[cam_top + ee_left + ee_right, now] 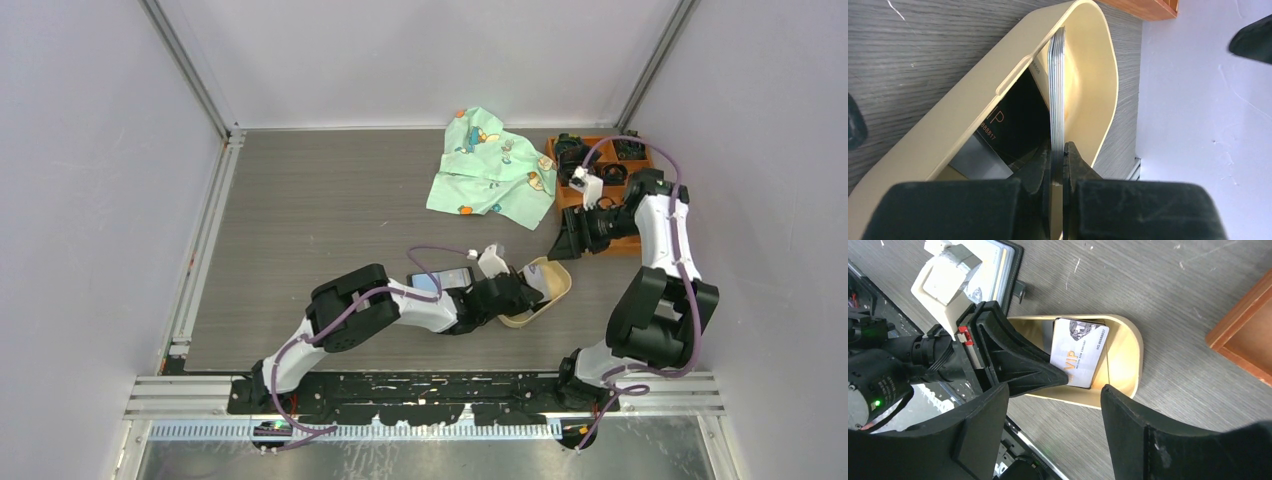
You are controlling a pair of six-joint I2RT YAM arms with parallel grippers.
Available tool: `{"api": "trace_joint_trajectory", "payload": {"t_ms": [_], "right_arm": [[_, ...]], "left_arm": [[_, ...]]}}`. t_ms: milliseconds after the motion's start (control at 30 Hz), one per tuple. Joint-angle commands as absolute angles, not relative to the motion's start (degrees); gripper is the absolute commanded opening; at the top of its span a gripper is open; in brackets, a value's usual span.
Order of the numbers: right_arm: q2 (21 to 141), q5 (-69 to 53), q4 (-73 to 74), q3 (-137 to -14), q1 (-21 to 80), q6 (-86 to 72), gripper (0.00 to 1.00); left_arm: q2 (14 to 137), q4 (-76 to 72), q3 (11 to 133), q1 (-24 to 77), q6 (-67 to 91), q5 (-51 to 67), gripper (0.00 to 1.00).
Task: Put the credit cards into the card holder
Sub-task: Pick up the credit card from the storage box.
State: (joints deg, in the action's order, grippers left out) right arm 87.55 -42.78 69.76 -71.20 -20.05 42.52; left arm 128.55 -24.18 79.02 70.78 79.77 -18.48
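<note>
On the worktop [300,230] left of centre, card holder [440,279]: black, lying open and flat at 9 o'clock of the tray, just beside it. A pale card face shows in its pocket [998,267], and the left arm partly covers it.
Cloth [490,165]: pale green with cartoon prints, crumpled, at 11 o'clock of the tray and well apart from it.
Left jaws: pressed together on the credit cards, reaching into the tray from its 9 o'clock side.
Credit cards [1056,95]: a thin stack of several, seen edge-on from the left wrist. The top face [1079,352] is pale grey with orange "VIP" lettering. They are inside the tray's outline; whether they touch its floor cannot be told. A darker card face [1013,120] with orange digits shows beside the stack.
Tray [555,290]: tan, shallow and oval, right of the middle, toward the front of the worktop [1140,347].
Right jaws: spread wide and holding nothing, poised above the worktop at 1 o'clock of the tray.
Orange box [570,195]: compartmented, with dark small parts in it, at 1 o'clock by the right wall. The right arm [660,225] reaches across it.
</note>
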Motion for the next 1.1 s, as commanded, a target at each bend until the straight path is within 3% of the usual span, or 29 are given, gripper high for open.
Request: {"api": "trace_joint_trajectory", "payload": {"t_ms": [0,67,167,233,267,367,467,667,1067], "right_arm": [[79.57,-47.6,67.19,-72.27,-20.95,45.35,0.75],[75.86,-48.82,61.27,-69.16,-21.07,43.8,0.98],[72.47,-47.59,50.71,-62.52,-21.1,39.42,1.0],[74.17,-46.43,51.92,-62.45,-21.1,42.52,0.99],[76.33,-45.88,54.57,-63.99,-21.12,44.69,0.95],[83.49,-43.81,60.76,-67.79,-21.1,49.68,0.7],[86.34,-42.5,62.21,-68.58,-21.12,54.87,0.59],[88.63,-40.75,62.91,-68.36,-19.74,65.89,0.55],[92.13,-25.01,47.47,-62.78,-9.25,58.78,0.53]], "left_arm": [[123.39,-28.22,77.2,70.5,71.58,-18.55,0.0],[122.21,-28.72,76.3,70.54,68.38,-18.03,0.0],[120.79,-28.58,75.57,70.3,63.7,-15.83,0.0],[120.21,-28.43,75.14,69.77,62.01,-13.38,0.0],[120.1,-28.35,74.85,69.45,61.55,-12.07,0.0],[119.82,-28.86,73.93,68.97,60.41,-8.64,0.0],[117.88,-29.33,72.55,68.99,58.5,-7.15,0.0],[109.36,-29.06,67.68,69.02,53.09,-6.88,0.0],[94.95,-29.99,54.39,69.01,48.73,-5.18,0.0]]}}
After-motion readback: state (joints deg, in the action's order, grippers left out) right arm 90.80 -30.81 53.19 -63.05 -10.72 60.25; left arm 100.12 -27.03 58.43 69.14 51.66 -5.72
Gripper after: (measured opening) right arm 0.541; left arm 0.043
